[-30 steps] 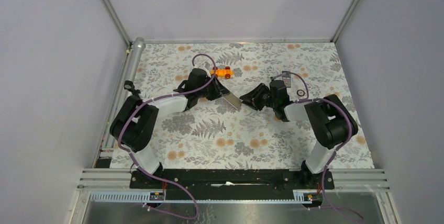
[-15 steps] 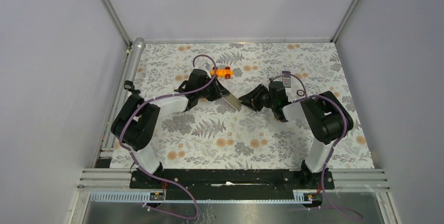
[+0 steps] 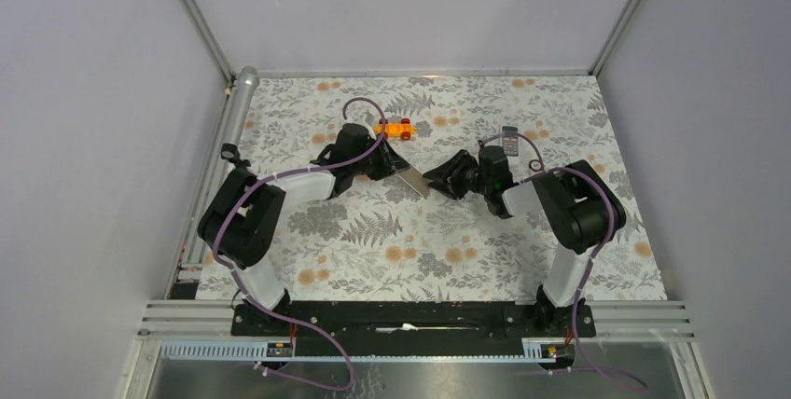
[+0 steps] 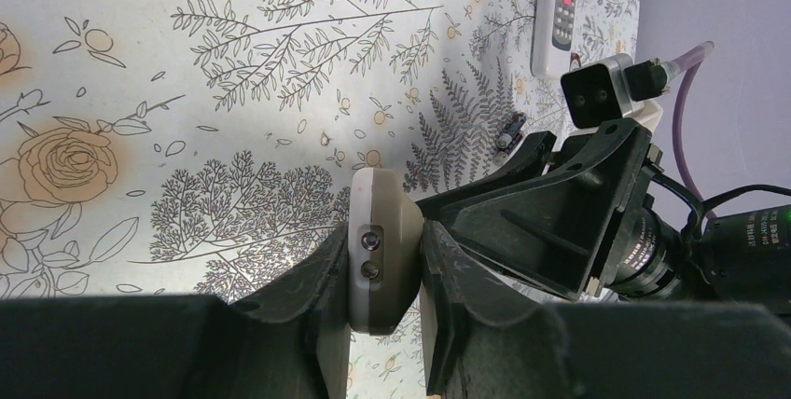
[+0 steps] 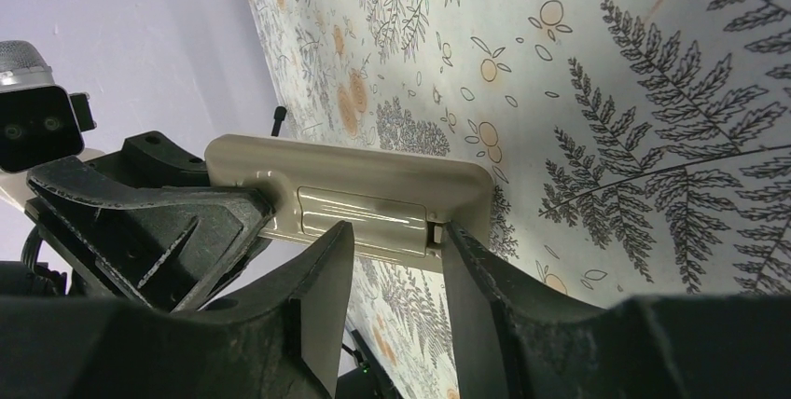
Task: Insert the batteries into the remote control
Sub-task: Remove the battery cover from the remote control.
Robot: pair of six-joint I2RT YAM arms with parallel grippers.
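While the left jaws clench the remote [image 3: 413, 180] mid-frame, the right jaws stand parted over its battery cover [image 5: 364, 222], which likely needs sliding off next.

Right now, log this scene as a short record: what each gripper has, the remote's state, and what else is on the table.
left gripper: shut on one end of the remote control
right gripper: jaws apart, straddling the battery cover on the remote's grey-brown back; contact unclear
battery cover: closed, in place
batteries: not identifiable in any view
other items: white remote with a screen and orange toy car, both lying on the floral tabletop
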